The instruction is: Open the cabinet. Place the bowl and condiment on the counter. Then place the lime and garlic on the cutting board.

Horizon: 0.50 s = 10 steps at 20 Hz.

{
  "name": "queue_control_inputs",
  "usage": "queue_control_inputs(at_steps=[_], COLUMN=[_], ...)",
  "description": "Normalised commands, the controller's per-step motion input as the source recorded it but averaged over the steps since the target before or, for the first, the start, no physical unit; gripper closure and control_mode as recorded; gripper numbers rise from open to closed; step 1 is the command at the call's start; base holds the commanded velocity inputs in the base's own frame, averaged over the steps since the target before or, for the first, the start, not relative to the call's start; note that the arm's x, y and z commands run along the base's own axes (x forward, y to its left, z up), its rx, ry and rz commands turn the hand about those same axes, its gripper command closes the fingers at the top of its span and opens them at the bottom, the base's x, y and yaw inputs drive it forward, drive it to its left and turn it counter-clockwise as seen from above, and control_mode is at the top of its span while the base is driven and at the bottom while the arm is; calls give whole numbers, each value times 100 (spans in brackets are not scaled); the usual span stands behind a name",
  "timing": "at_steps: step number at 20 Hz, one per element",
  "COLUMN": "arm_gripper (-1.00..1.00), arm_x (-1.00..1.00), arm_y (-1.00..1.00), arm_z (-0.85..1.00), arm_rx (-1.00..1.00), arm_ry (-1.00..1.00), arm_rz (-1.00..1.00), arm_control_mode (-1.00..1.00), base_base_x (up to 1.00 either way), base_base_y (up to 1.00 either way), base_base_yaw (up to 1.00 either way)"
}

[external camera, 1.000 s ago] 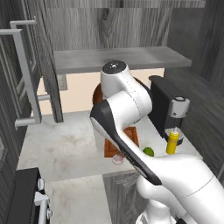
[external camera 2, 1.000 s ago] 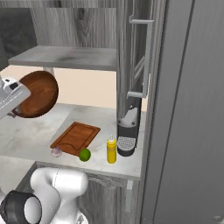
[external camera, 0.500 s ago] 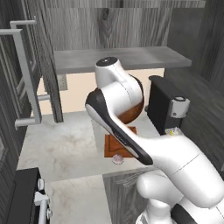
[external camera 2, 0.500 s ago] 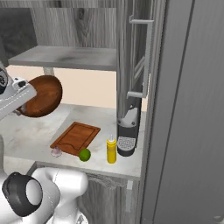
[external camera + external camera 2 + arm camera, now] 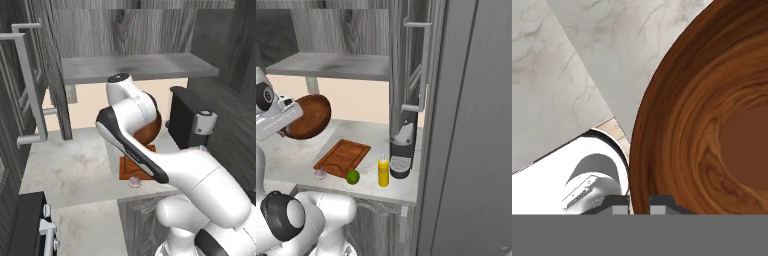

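A dark grey woodgrain wall cabinet (image 5: 406,70) stands open above the pale marbled worktop (image 5: 286,147). The gripper (image 5: 632,202), pinched on the rim of the glossy dark reddish-brown wooden bowl (image 5: 308,116), has swung it lower and rightward over the last second, so set-down seems near. It hangs tilted, left of the grooved reddish-brown cutting board (image 5: 342,157).

My arm rises from the base, bends at the elbow and reaches forward and left above the counter (image 5: 381,135). Wrist rolled, hand held level in the air. My gripper (image 5: 631,202) is clamped on the rim of the bowl (image 5: 308,116), one fingertip on each side of the wall. Bowl tipped on edge, lifted clear of the counter, near its left part.
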Motion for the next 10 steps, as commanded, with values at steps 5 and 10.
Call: queue_control_inputs(at_steps=[5, 10], arm_gripper=[100, 100], arm_x=[30, 39], arm_y=[-22, -25], arm_z=[-2, -10], arm_rx=[3, 4], arm_ry=[0, 0], arm_rz=[0, 0], arm_control_mode=[-100, -100], base_base_x=[0, 0], base_base_y=[0, 0], base_base_yaw=[0, 0])
